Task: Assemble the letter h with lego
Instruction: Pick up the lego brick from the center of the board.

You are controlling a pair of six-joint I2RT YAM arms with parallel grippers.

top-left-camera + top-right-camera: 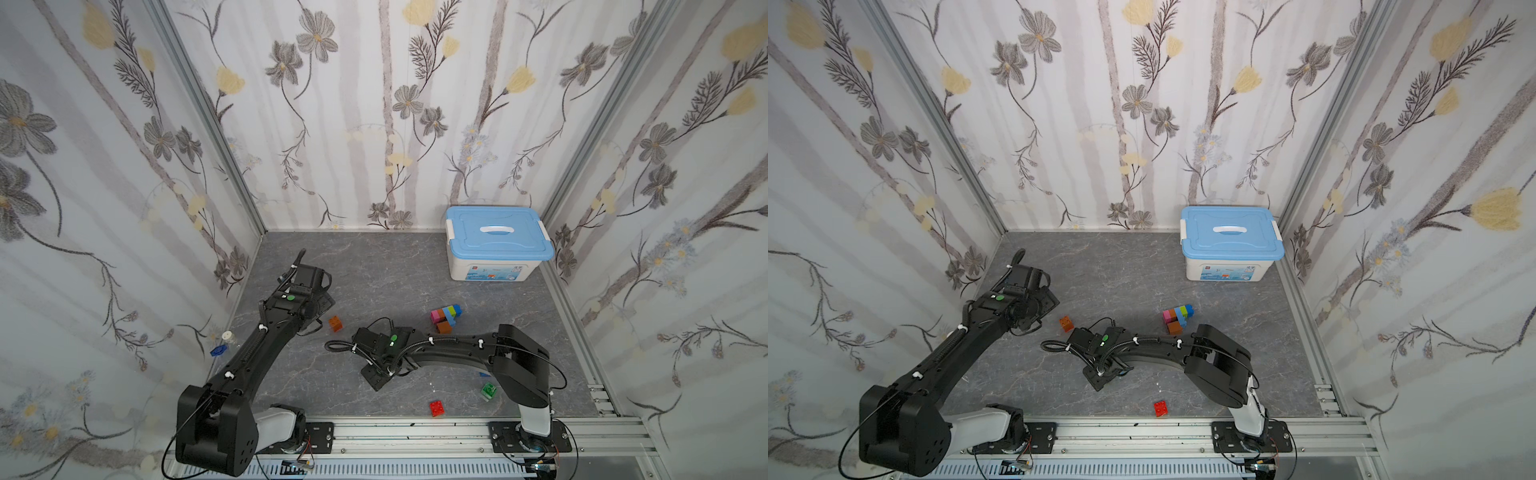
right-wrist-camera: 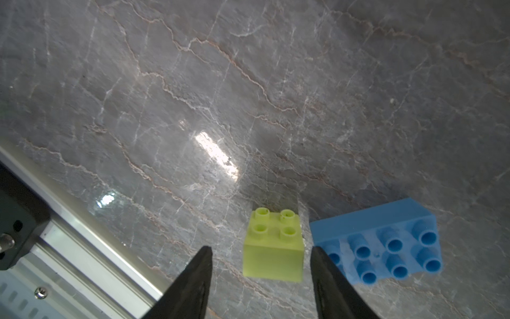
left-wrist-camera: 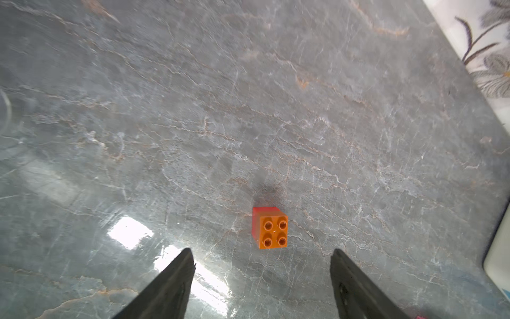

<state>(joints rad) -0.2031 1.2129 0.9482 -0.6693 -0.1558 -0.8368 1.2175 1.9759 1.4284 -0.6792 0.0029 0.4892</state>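
Lego build (image 1: 445, 318) sits mid-table, partly stacked. A loose orange brick (image 3: 270, 227) lies just past the left gripper (image 3: 261, 250), jaws wide, empty. Right gripper (image 2: 260, 248) is open astride the lime brick (image 2: 273, 248), not yet pinching. Centre first: one finger crowds the light-blue brick (image 2: 386, 243) and will likely nudge it. Storage box (image 1: 494, 266): lid (image 1: 465, 241) on, contents hidden. Maybe spare bricks, can't tell.

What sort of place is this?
Probably a robot training booth: two black arms bolted to an aluminium rail, flower-papered walls boxing in a grey marble-look tabletop, colourful plastic bricks scattered on it.
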